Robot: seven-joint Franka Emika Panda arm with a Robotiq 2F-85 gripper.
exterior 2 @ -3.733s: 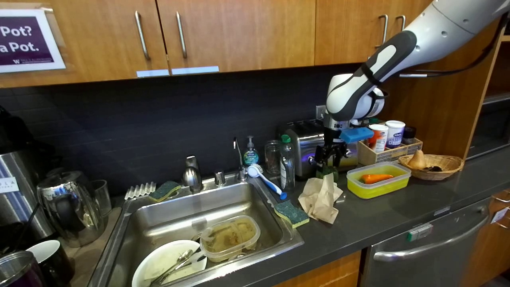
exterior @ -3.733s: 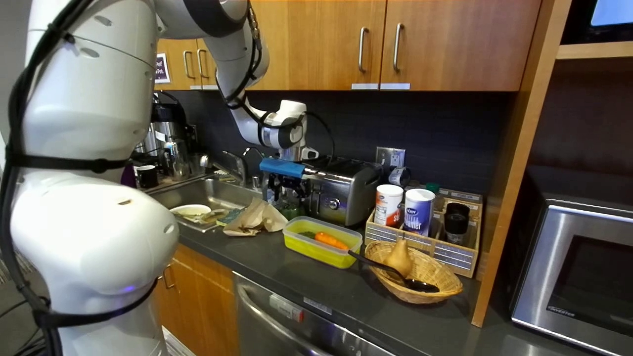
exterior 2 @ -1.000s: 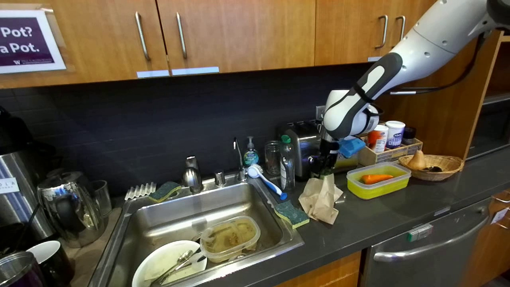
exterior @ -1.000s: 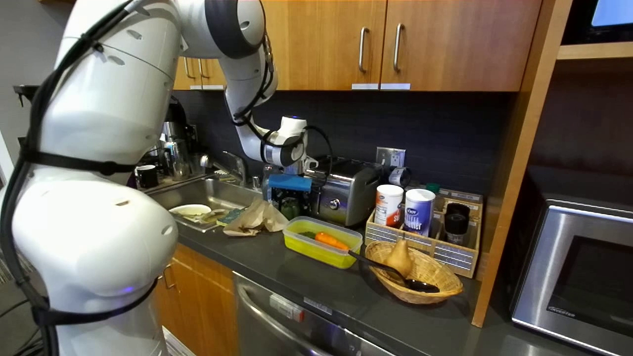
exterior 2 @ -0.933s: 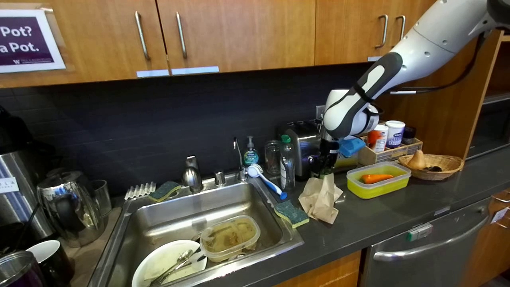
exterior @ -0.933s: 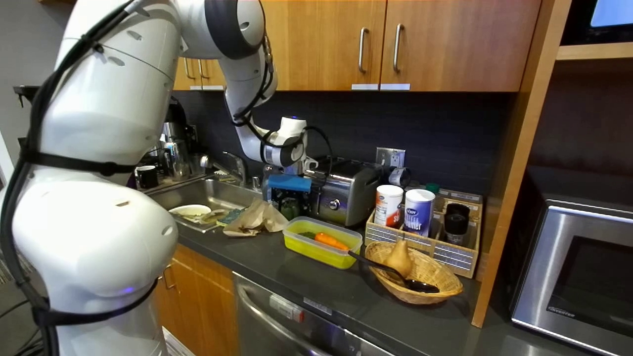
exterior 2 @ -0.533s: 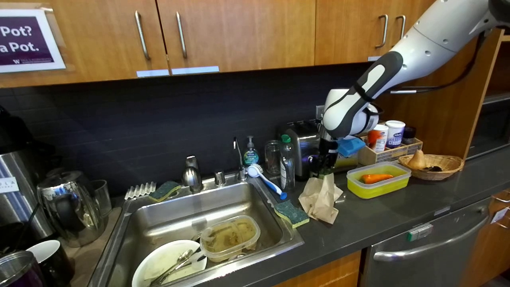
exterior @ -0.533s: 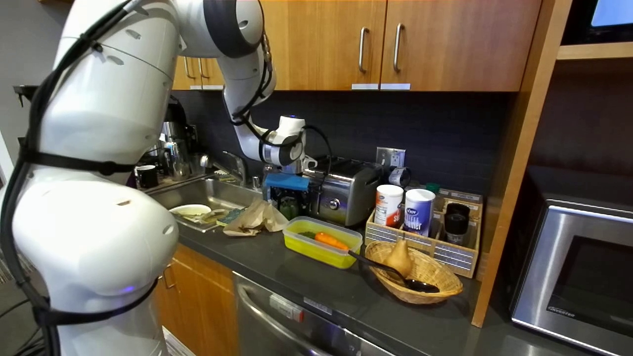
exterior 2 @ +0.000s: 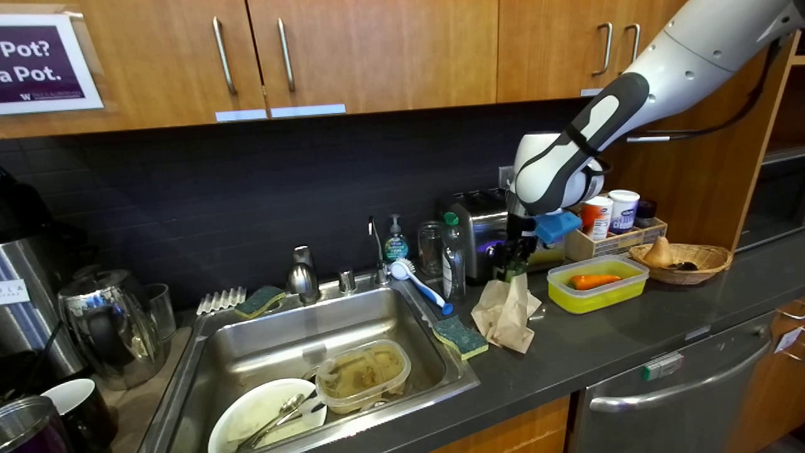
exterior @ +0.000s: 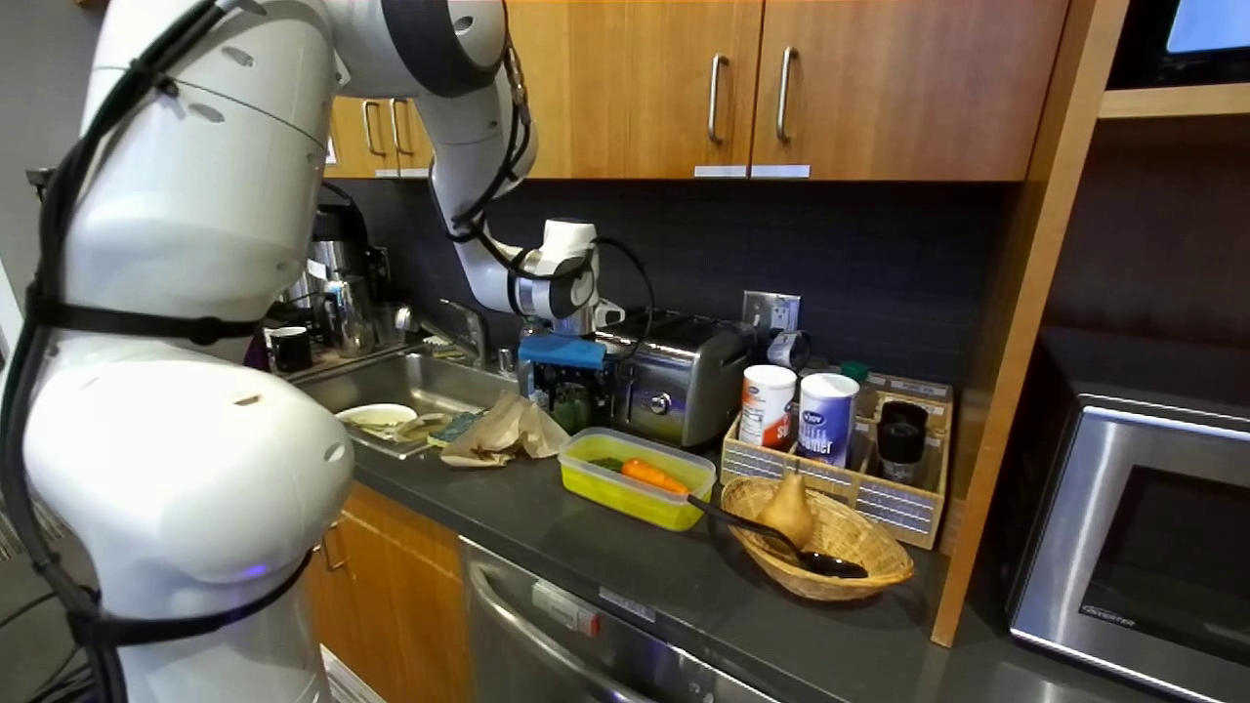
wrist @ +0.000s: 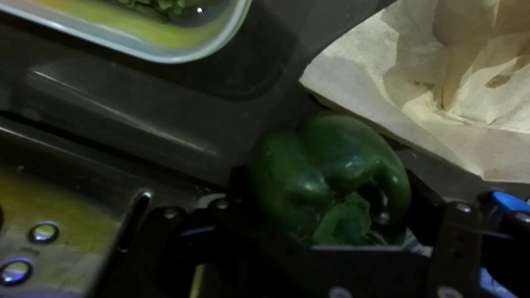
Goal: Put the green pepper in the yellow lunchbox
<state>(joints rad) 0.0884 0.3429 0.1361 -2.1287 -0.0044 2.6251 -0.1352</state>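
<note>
Since half a second ago the hand (wrist: 328, 188) has risen a little, and the green pepper (wrist: 327, 169) seems to have come up with it. It is pinched, the fingers (wrist: 422, 198) against opposite flanks and the stem facing the palm; whether its base has left the table (exterior: 532, 503) I cannot tell. Crumpled brown paper (exterior: 508, 430) lies just beside the hand and the toaster (exterior: 684, 386) stands close on another side, so straight up first, without swinging, is the tidy way. Near the hand, upper left in the wrist view, sits the yellow lunchbox (exterior: 625, 497), holding a carrot (exterior: 654, 475) and a leafy green piece (wrist: 155, 6). I would clear its rim, lower the pepper beside the carrot, and release only once it is supported; smooth and round, it may roll.
</note>
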